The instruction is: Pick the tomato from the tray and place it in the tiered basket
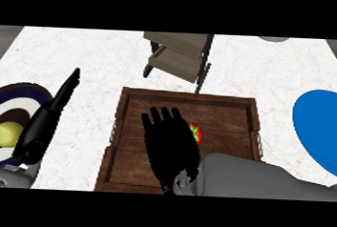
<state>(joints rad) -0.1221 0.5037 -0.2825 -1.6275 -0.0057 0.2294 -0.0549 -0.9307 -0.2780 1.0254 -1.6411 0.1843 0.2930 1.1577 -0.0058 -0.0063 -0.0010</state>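
While the right robot hand [169, 134] hovers flat-fingered over the wooden tray [132, 128], not yet touching the tomato [196, 133], the grasp step pends: curl, then lift to the tiered basket [178, 56].

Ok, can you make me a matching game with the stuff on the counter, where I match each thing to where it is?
Things:
1. tomato
2. tiered basket
3. blue plate
4. right hand

Places:
A. at the right edge of the counter
B. over the tray, fingers straight
C. behind the tray, far side of the counter
D. in the tray, partly hidden by the hand

Pairs: 1-D, 2-C, 3-A, 4-B
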